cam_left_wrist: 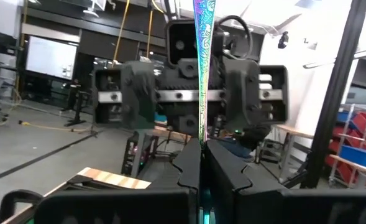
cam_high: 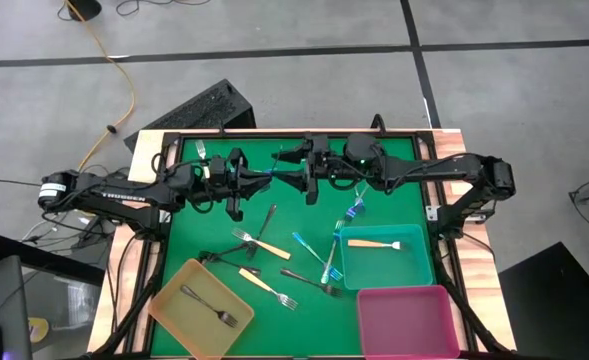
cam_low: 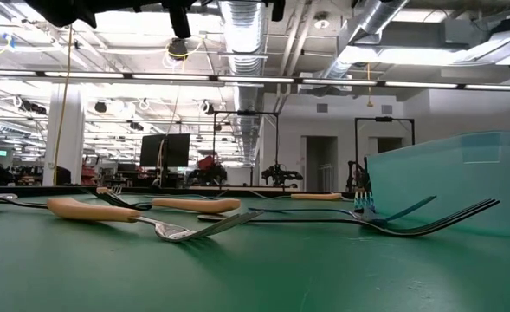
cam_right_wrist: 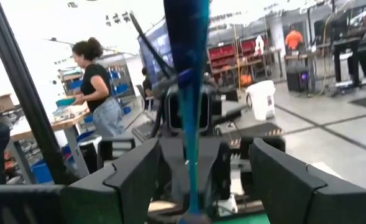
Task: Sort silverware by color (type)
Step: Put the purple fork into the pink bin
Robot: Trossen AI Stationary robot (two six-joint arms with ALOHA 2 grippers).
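green mat as landmark, largest thing in sight, framed in black. two dark arms reaching in over its left and right edges, meeting above the far middle. three square trays along the near edge: teal tray near right, pink tray at the near right corner, yellow tray at the near left corner.

left gripper above the far middle of the mat, fingers pressed together, pinching an iridescent fork partway along its length. right gripper facing it just beside, fingers spread wide on either side of the same fork, not seen touching it.

cream-handled fork lying in the teal tray. dark-grey fork lying in the yellow tray. loose on the mat centre: two cream-handled forks, blue forks just left of the teal tray, one more blue fork beyond that tray's far edge, dark forks among them.

beyond the mat, a person standing at a bench, seen from the right wrist view.
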